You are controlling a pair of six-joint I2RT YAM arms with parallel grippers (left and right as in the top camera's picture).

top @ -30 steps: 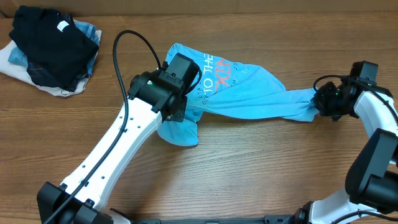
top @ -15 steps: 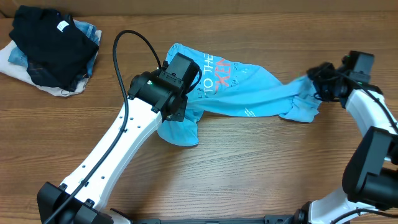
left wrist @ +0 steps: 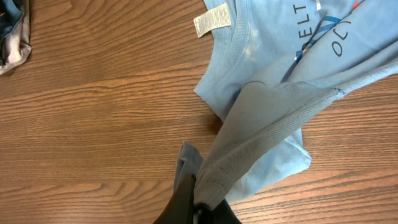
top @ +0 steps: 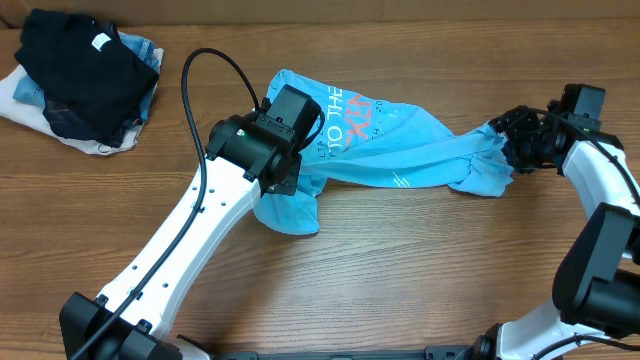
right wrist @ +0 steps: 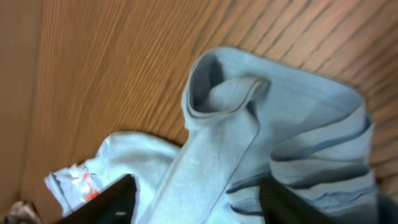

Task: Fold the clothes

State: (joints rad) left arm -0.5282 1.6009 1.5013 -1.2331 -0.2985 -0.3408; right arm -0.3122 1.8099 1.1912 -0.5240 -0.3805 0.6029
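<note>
Currently left pincer clamps the sky-blue shirt, right pincer is open at it

Near edge: bare surface between the two arms, open to pass.
Middle: shirt stretched from left arm to right gripper, barring a low crossing.
Far-left corner: pile of dark clothes in the way.
Left side: bare wood; black cable loops over it.
</note>
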